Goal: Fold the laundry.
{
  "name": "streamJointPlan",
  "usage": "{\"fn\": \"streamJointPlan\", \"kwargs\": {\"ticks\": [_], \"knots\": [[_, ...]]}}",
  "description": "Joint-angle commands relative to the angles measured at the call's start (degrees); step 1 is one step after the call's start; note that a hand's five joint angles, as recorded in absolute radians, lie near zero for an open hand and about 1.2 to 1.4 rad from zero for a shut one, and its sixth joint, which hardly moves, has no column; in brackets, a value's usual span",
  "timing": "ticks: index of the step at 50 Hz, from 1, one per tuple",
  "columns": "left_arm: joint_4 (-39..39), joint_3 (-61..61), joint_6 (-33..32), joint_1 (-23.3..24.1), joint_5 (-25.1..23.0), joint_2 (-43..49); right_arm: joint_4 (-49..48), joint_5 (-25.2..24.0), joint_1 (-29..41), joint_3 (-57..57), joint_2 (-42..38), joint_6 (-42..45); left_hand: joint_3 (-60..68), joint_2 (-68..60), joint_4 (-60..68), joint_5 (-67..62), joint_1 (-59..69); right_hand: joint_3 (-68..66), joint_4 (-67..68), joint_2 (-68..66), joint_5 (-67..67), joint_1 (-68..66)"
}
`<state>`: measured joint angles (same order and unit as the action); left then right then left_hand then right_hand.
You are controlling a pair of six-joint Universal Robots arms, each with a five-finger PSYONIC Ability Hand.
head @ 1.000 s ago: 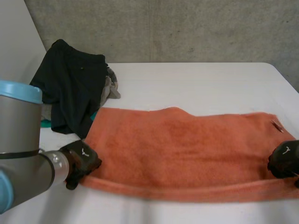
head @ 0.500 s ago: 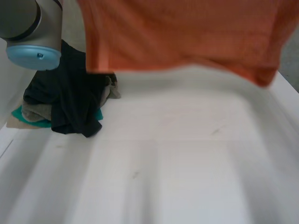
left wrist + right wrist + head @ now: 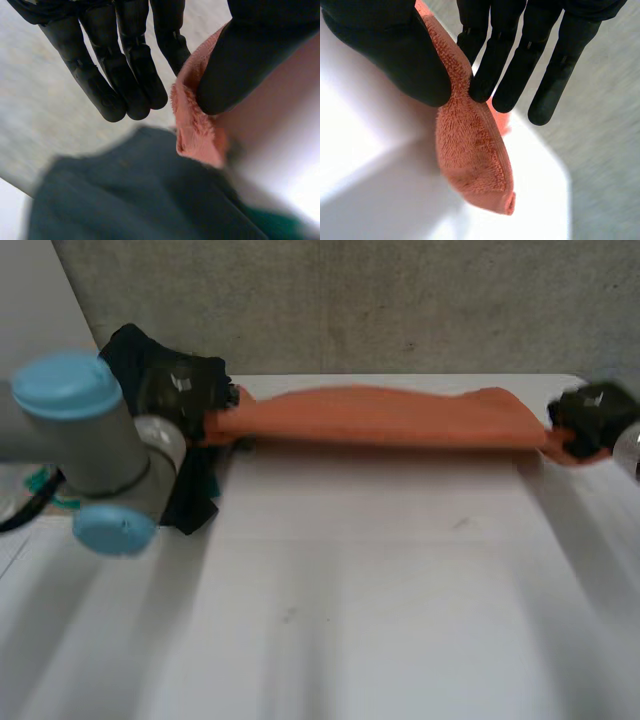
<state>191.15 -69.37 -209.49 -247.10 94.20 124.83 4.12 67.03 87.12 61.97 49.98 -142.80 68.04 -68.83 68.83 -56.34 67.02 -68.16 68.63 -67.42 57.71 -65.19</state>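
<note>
While a second ago the orange towel [image 3: 380, 418] lay flat near the front, it now stretches taut across the far side of the surface [image 3: 400, 590]. The left hand [image 3: 185, 390] and right hand [image 3: 590, 420] each pinch an end between thumb and fingers, so the fold looks not yet made.

No word, number or brand can be read anywhere — the nearest thing is a small pale mark [image 3: 181, 381] on the back of the left robot hand [image 3: 188, 392], and a fainter one on the right robot hand [image 3: 590, 420], both too blurred to make out.
</note>
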Motion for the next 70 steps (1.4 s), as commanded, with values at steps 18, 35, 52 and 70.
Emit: {"fn": "streamJointPlan", "kwargs": {"ticks": [18, 35, 52, 70], "knots": [[-0.16, -7.72, -2.86, -0.58, -0.95, 0.33, 0.28, 2.57, -4.32, -2.12, -8.84, -3.80, 11.96, -11.17, 11.17, -13.66, 12.98, 15.94, -16.41, 15.20, -15.48, 12.97], [-3.32, -10.87, -2.85, -0.84, 0.46, -1.78, 6.77, 0.21, -5.99, -4.58, -8.58, -3.19, 11.96, -11.17, 11.17, -13.66, 12.98, -11.84, 11.37, -12.58, 12.29, -14.81], [-34.86, -24.94, -10.59, 2.23, 1.69, -15.57, 48.10, 2.67, -21.11, 12.29, 9.96, 43.05, 11.96, -11.17, 11.17, -13.66, 12.98, -11.84, 11.37, -12.58, 12.29, -14.81], [-22.16, 1.48, -9.01, 4.35, 6.26, -2.77, 19.30, -0.15, -10.22, -0.88, 2.68, 21.35, 11.96, -11.17, 11.17, -13.66, 12.98, -11.84, 11.37, -12.58, 12.29, -14.81]]}}
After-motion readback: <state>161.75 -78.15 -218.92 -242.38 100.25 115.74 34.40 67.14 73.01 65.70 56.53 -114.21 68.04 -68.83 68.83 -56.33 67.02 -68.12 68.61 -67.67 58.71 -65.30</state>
